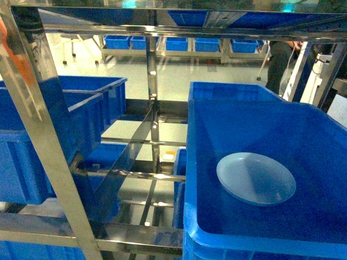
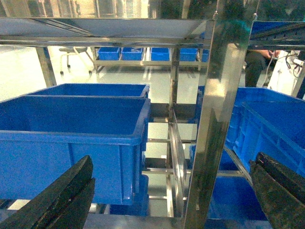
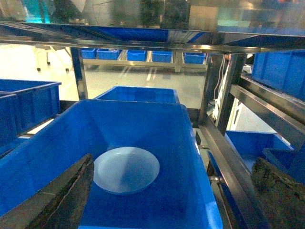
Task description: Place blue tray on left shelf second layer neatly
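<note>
Nearest the right wrist camera, the right gripper (image 3: 171, 191) shows two dark fingers (image 3: 66, 195) at the lower corners of its view, spread wide apart with nothing between them. Just beyond, at about 11 o'clock from that gap, the blue tray (image 3: 126, 170) lies flat on the floor of a deep blue crate (image 3: 190, 143); seen from the head camera the tray (image 1: 256, 178) sits at about 4 o'clock, toward the crate's near right part, and no gripper touches it. A second crate (image 3: 138, 94) stands directly behind the first.

On the other side, the left gripper (image 2: 171, 195) likewise has its dark fingers (image 2: 66, 200) far apart and empty, framing a shiny steel upright (image 2: 214, 133) of the rack. Behind them, at 10 o'clock in the left wrist view, a large blue crate (image 2: 71, 138) fills the left shelf second layer (image 1: 32, 222), with another crate (image 2: 90, 89) behind it. Between the two shelf units runs a column of steel crossbars (image 1: 146, 176).

Farthest off, at 12 o'clock, a row of small blue bins (image 1: 176, 43) lines a low rack across the pale floor, and a dark-clothed person (image 1: 279, 62) stands at about 1 o'clock.
</note>
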Motion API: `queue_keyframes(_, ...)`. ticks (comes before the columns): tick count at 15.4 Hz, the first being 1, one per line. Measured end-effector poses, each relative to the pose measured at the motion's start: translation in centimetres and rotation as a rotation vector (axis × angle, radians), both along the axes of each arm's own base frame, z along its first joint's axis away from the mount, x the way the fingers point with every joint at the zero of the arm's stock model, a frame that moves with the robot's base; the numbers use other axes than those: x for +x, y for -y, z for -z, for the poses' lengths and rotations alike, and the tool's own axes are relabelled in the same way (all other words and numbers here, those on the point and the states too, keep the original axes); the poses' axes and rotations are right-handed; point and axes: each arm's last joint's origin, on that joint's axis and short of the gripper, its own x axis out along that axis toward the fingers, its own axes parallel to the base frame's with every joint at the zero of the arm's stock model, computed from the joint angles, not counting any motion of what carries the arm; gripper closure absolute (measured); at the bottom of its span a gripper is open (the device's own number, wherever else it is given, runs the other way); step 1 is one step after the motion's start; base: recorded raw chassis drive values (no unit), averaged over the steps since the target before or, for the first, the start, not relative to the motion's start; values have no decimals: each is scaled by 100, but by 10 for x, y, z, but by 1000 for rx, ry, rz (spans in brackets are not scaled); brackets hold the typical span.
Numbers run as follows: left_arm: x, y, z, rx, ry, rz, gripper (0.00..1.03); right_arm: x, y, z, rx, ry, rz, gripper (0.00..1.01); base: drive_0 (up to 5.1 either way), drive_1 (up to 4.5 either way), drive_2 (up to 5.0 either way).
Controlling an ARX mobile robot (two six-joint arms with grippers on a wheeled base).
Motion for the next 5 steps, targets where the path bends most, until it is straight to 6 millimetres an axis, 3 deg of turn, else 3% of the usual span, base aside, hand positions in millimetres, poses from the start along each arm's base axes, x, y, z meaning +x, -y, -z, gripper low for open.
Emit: queue_keyframes(5, 0, 0, 0, 0, 0, 0, 5, 0, 0, 0, 0, 0, 0, 3, 0, 0, 0)
